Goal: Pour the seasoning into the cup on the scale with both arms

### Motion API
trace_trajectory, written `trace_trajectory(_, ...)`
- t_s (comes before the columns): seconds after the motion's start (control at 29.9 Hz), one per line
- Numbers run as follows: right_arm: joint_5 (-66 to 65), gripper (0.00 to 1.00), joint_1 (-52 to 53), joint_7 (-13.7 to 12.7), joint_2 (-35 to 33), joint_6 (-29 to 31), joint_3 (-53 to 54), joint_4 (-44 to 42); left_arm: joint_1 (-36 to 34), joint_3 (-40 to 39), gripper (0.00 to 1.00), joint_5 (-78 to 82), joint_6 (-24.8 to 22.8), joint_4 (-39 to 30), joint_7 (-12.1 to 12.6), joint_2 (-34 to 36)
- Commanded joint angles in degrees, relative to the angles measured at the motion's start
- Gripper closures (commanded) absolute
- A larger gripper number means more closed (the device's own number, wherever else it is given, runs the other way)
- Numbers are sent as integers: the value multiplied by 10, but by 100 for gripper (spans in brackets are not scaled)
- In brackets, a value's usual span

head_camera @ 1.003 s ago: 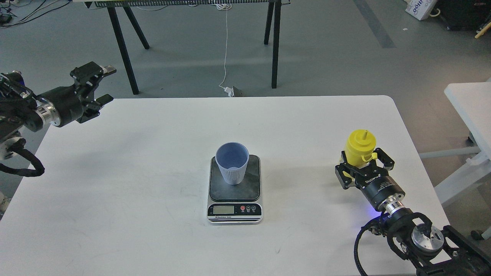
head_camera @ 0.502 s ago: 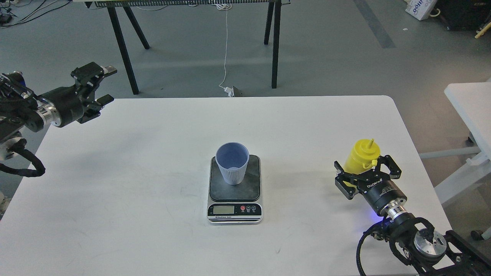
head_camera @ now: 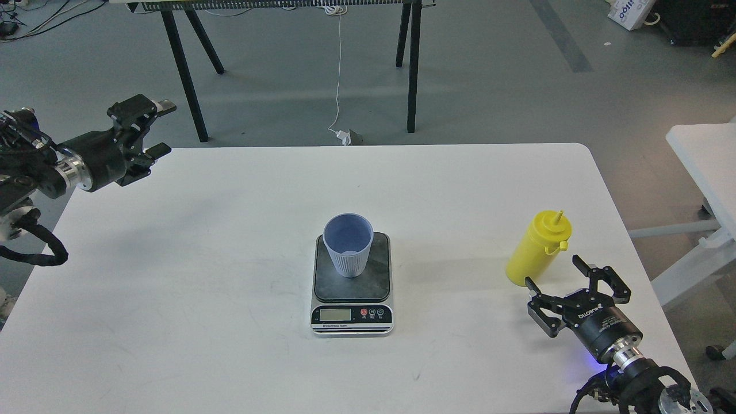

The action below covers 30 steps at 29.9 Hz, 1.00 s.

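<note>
The yellow seasoning bottle (head_camera: 539,248) stands upright on the white table (head_camera: 230,276) at the right, nozzle up, its small cap hanging at its side. My right gripper (head_camera: 556,275) is open just in front of and to the right of the bottle, not touching it. The blue-grey ribbed cup (head_camera: 348,245) stands on the dark plate of the scale (head_camera: 352,284) at the table's middle. My left gripper (head_camera: 157,127) is open and empty over the table's far left corner, far from the cup.
A black-legged bench (head_camera: 192,75) stands on the grey floor beyond the table. A white cable (head_camera: 338,69) hangs down to a plug on the floor. Another white table (head_camera: 704,155) stands at the right.
My right gripper has let go of the seasoning bottle and drawn back toward me and to the right. The bottle now stands free on the table. The left arm has barely moved.
</note>
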Motion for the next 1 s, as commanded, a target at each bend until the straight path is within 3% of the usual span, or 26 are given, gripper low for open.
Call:
trace_trajectory(0.0, -2, 1, -40, 3, -12, 0, 2, 27, -1, 0, 0, 0, 0, 0, 0, 0)
trace_trajectory(0.2, -5, 1, -79, 7, -77, 0, 3, 89, 0, 0, 0, 0, 0, 0, 0, 1)
trace_trajectory(0.4, -7, 1, -69, 6, -112, 0, 60, 95, 4, -2, 0, 0, 0, 0, 0, 2)
trace_trajectory(0.77, -92, 1, 145, 6, -125, 0, 34, 43, 10, -3, 0, -4, 0, 0, 0, 4)
trace_trajectory(0.97, -92, 1, 241, 6, -100, 0, -1, -47, 11, -3, 0, -6, 0, 0, 0, 9)
